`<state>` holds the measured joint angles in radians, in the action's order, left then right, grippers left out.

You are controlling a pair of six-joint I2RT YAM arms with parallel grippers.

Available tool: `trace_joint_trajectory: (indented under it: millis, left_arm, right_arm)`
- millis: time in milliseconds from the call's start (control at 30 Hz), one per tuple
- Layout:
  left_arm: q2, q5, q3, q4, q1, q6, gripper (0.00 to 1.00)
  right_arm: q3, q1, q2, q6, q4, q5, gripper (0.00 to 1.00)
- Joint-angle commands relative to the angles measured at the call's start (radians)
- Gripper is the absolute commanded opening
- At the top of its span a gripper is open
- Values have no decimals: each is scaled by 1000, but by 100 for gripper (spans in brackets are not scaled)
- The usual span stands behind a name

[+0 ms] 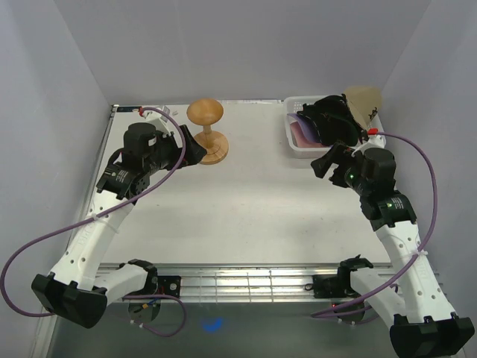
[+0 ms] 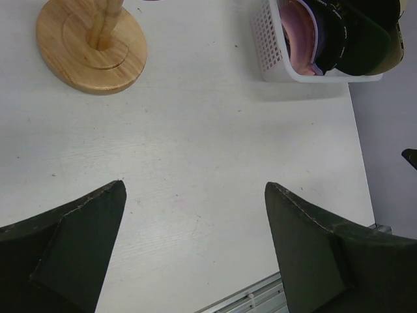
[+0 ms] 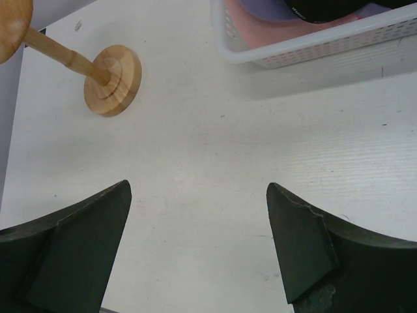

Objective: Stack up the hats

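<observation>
Nearest, the left claw (image 2: 194, 189) and right claw (image 3: 199, 189) both hang released over the white table (image 1: 246, 216), jaws spread wide and holding nothing. The soft fabric caps (image 1: 328, 121), black ones over pink and lavender, lie bunched in a white plastic mesh basket (image 1: 302, 151) at the far right corner, probably as supply, with none stacked yet. The right claw sits just beside it, well placed for a first pick. A round wooden mushroom-shaped stand (image 1: 206, 130) stands upright near the far edge, likely as the stacking post.

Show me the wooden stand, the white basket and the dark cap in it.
wooden stand (image 1: 205, 112), top external view, on its round top.
white basket (image 2: 268, 39), left wrist view, on its mesh side wall.
dark cap (image 1: 333, 125), top external view, on its crown.
</observation>
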<state>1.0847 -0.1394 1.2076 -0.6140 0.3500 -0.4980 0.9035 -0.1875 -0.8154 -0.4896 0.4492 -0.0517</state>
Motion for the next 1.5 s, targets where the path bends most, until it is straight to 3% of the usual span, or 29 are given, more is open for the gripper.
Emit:
trace_joint_trajectory:
  millis: [0,333,467,533,600,733,933,1067,1267,1467]
  left_arm:
    - [-19,-14,23,0,3,-1,98]
    - [0,-49,41,-10,3,1,98]
    - [24,-71,52,-7,3,3,98]
    - [49,-100,66,-7,3,-1,98]
    - [60,-123,78,-6,3,-7,98]
    - [67,-138,84,-6,3,-14,98]
    - [73,-170,78,14,3,-28,98]
    - [87,-181,89,23,3,-24,98]
    - [95,-193,92,34,4,-19,98]
    - [101,-204,83,46,3,-19,98]
  right_arm:
    - [49,-1,2,17,-4,13,89]
    - [138,-3,-50,54,60,44,89]
    - [302,2,-236,82,153,125,89]
    - [481,25,-394,106,198,153,90]
    - [666,95,-496,102,271,177,91]
    - [881,285,-741,56,325,67,96]
    - [1071,439,-925,8,373,-10,98]
    - [935,505,-910,-75,336,-106,99]
    - [469,588,-699,-266,-60,-305,100]
    - [266,612,-601,-481,-265,-364,100]
